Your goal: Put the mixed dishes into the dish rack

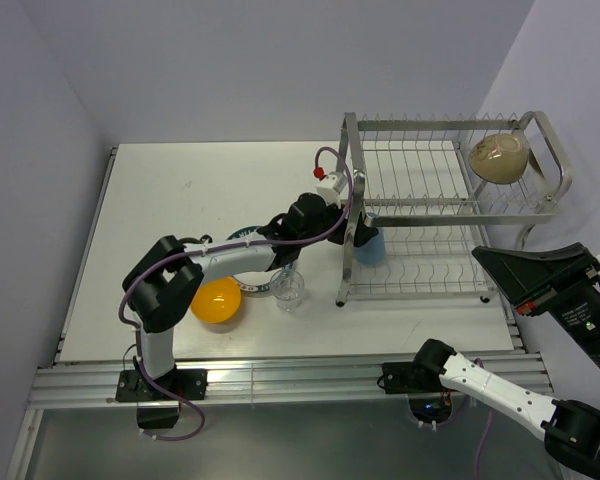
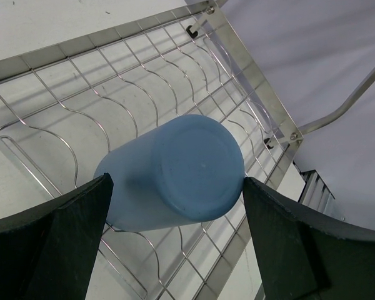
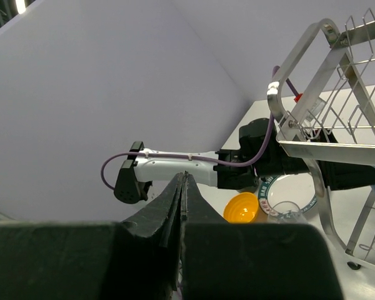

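The light blue tumbler (image 2: 175,169) lies tilted on the wires of the dish rack's (image 2: 144,69) lower tier, base toward the left wrist camera. My left gripper (image 2: 175,181) is open and straddles it, one finger close on each side. From above, that gripper (image 1: 358,232) reaches into the rack's (image 1: 450,205) left end, at the tumbler (image 1: 371,247). A beige bowl (image 1: 498,157) rests on the upper tier. On the table are the orange bowl (image 1: 216,301), the clear glass (image 1: 288,290) and the teal-rimmed plate (image 1: 246,236), partly under the left arm. My right gripper (image 3: 183,178) is shut and empty.
The right arm (image 1: 540,280) hovers off the table's right edge, beside the rack's lower right corner. Walls close in the table at the back and on the left. The rack's tubular handle (image 1: 552,150) sticks out at the far right.
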